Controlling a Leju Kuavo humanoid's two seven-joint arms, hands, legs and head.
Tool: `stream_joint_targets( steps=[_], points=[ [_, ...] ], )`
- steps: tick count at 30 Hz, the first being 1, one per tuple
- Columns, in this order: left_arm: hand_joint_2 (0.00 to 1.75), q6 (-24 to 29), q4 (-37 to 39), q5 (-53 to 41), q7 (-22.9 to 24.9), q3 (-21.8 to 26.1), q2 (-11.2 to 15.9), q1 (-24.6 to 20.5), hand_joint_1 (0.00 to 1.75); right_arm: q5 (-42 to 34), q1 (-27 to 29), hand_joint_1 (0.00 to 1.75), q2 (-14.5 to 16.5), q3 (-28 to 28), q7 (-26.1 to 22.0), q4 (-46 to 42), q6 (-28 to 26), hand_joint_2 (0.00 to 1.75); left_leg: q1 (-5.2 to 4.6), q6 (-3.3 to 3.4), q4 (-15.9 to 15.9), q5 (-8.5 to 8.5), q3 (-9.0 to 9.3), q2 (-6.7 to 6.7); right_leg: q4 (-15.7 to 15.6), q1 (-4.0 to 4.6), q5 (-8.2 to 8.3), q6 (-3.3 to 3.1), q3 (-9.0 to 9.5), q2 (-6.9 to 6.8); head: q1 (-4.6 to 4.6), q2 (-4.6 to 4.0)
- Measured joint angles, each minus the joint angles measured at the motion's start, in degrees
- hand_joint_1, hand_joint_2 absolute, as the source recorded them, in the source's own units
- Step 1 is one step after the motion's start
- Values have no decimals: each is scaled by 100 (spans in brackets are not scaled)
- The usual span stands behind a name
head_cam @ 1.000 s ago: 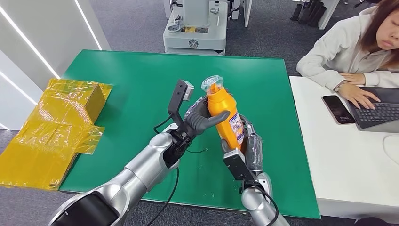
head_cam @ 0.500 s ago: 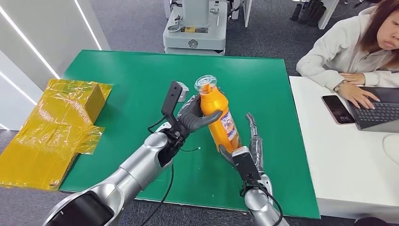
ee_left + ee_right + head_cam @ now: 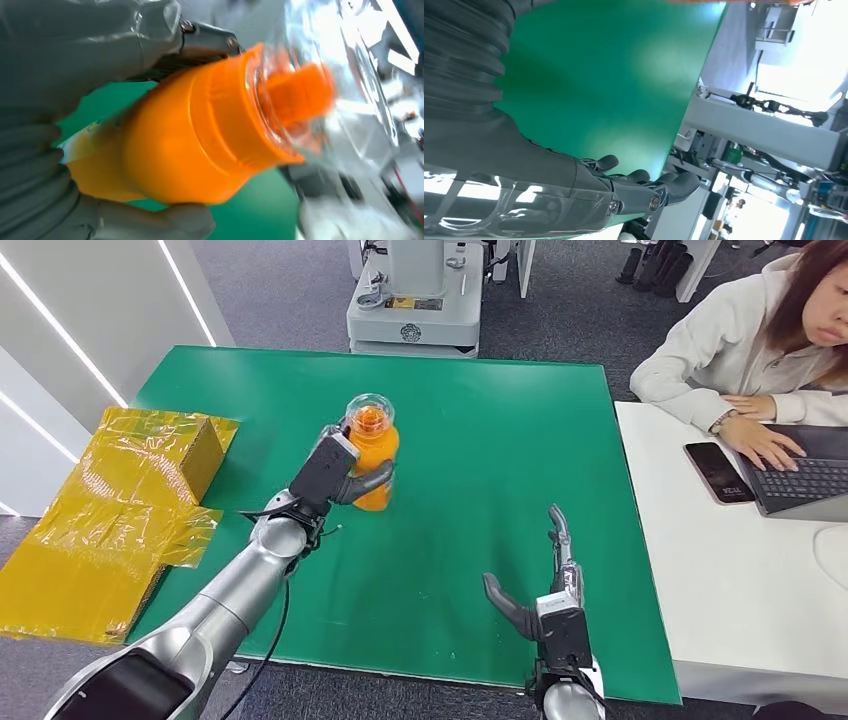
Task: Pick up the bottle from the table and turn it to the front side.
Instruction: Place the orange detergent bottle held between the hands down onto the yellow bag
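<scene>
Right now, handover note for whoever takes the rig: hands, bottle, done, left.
Left hand: grips the orange bottle around its body, upright, over the left-centre of the green table; whether its base touches the table is unclear.
Right hand: holds nothing, fingers spread, well above the table's near right edge.
Done: bottle gripped.
Left: check that the label faces front (not readable here), then set down if need be and release.

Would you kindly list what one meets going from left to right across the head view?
Yellow wrapped box → left hand holding the orange bottle → right hand, open above the green table → phone → laptop.
</scene>
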Motion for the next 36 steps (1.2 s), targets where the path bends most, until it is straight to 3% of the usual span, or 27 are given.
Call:
stream_joint_targets(
  steps=[3, 7, 16, 19, 24, 28, 32, 36],
  points=[
    [175, 1144, -242, -1849, 151, 14, 192, 38, 175, 62, 169, 0, -23, -3, -21, -261, -49, 175, 0, 0, 0, 0, 0, 0, 0, 0, 0, 0, 0, 0, -1, 1],
    [175, 1761, -571, -3542, 524, 105, 446, 69, 175, 49, 300, 0, -44, -20, -39, -447, -95, 175, 0, 0, 0, 0, 0, 0, 0, 0, 0, 0, 0, 0, -1, 1],
    [175, 2117, -695, -6436, 1405, 260, 1068, -149, 175, -131, 472, 0, -60, -184, -225, -719, -272, 175, 1, -3, 0, 2, 2, 3, 1, 0, 0, 0, 0, 3, -2, 1],
    [175, 2134, -614, -7541, 2019, 195, 1340, -231, 175, -193, 608, 0, -66, -295, -327, -854, -313, 175, 2, -3, 0, 2, 1, 6, 1, 0, 0, -1, -4, 7, -1, 0],
    [175, 1760, -311, -7916, 3186, -283, 1775, -350, 175, -225, 884, 0, -66, -502, -414, -1118, -306, 175, 1, -4, -3, 2, 0, 11, 1, 0, 0, -1, -8, 13, -1, 0],
    [175, 1455, -95, -7925, 3818, -702, 2014, -335, 175, -176, 1042, 0, -58, -643, -397, -1298, -207, 175, 1, -4, -5, 1, -2, 16, 1, 0, 0, -1, -8, 17, 0, 0],
    [175, 1194, 38, -7925, 3910, -787, 2236, -140, 175, -64, 1185, 0, -5, -802, -304, -1466, -90, 175, 1, -5, -6, 1, -2, 20, 1, 0, 0, -1, -9, 21, -1, 0],
    [175, 961, 72, -7925, 3811, -556, 2461, 295, 175, -1, 1331, 0, 78, -984, -257, -1622, 41, 175, 2, -6, -9, 0, -3, 23, 1, 0, -2, -3, -12, 25, -1, -1]
  ],
)
